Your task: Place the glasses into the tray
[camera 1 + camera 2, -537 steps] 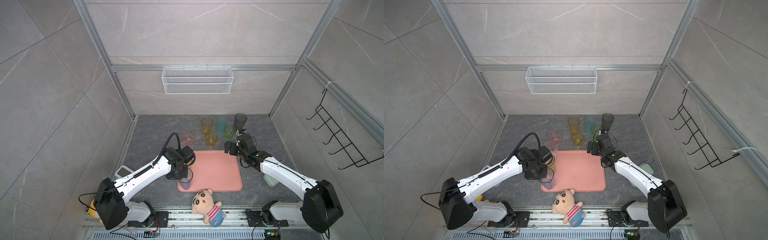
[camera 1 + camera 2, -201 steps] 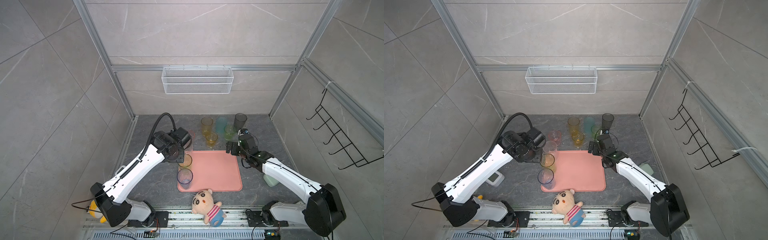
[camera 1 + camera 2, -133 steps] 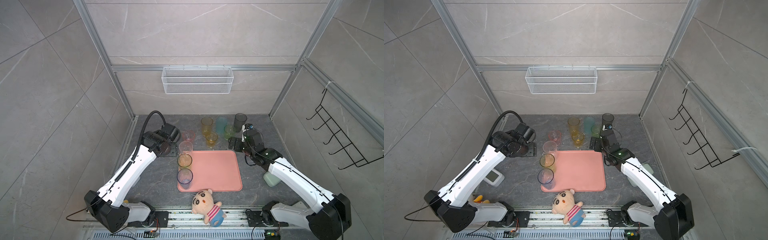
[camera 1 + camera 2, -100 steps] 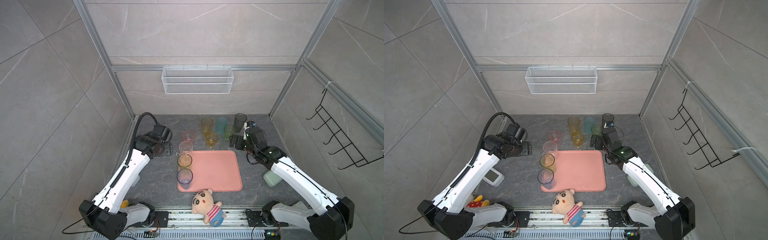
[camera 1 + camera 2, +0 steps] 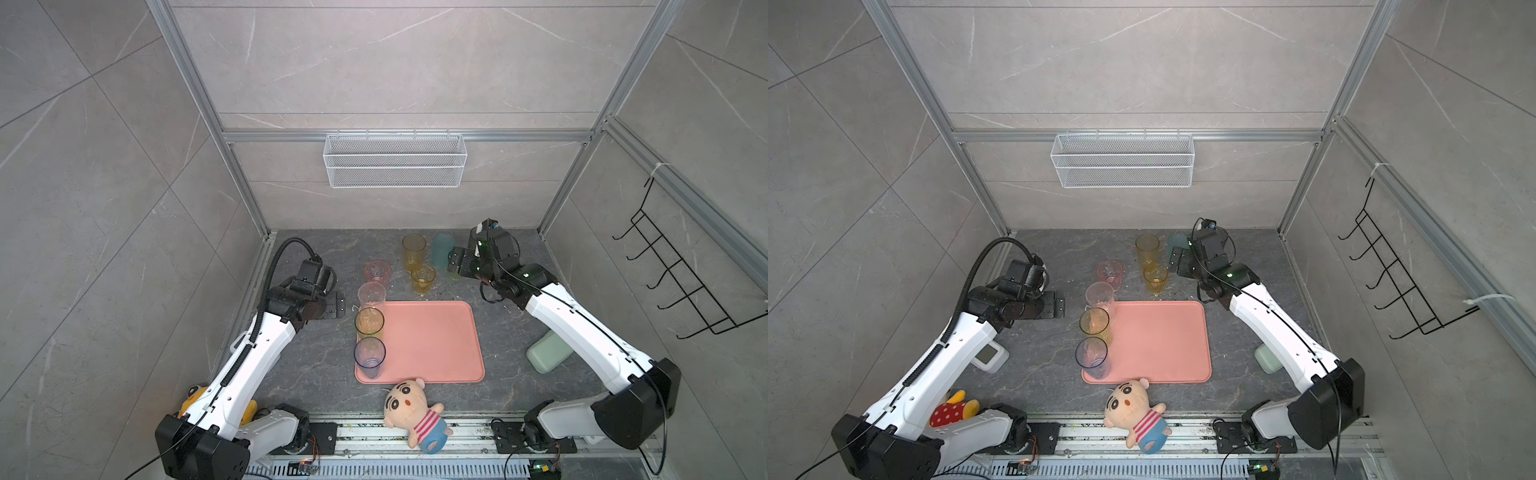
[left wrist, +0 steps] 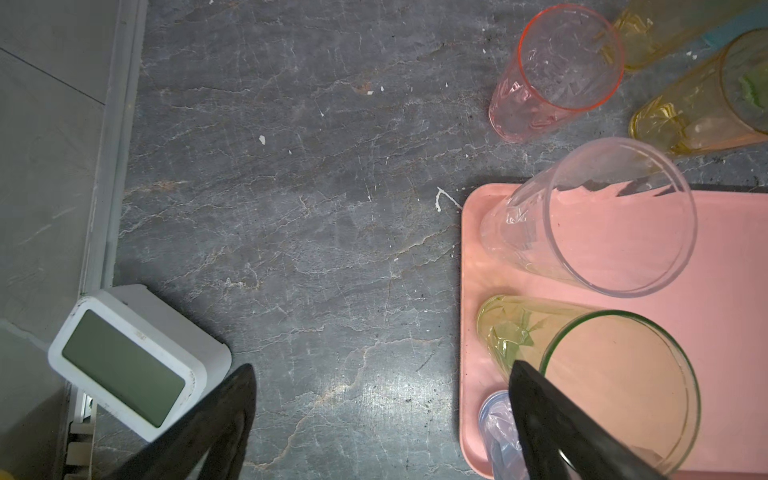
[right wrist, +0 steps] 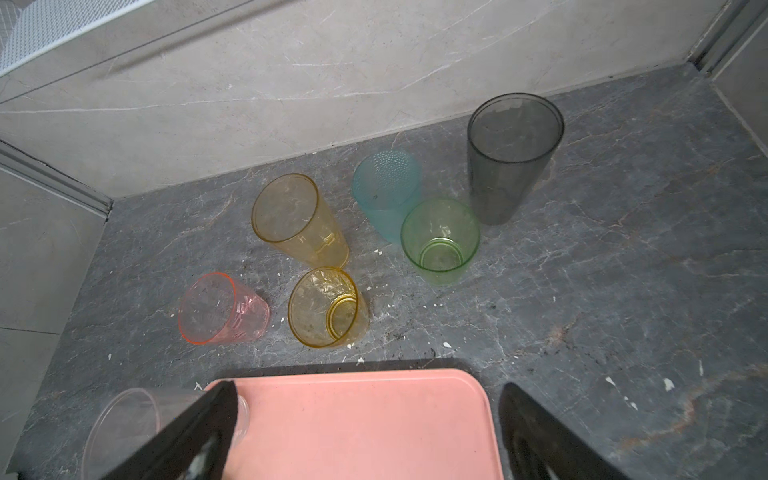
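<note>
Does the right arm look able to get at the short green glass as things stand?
Probably yes: the right gripper is open, and the green glass stands upright beyond the tray, nothing between them; the teal glass and grey glass crowd only its far side.

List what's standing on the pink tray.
Three upright tumblers line the left edge of the tray in both top views: a clear tumbler farthest back, a yellow-green tumbler, then a blue tumbler nearest. The rest is bare; nothing covers any of it.
</note>
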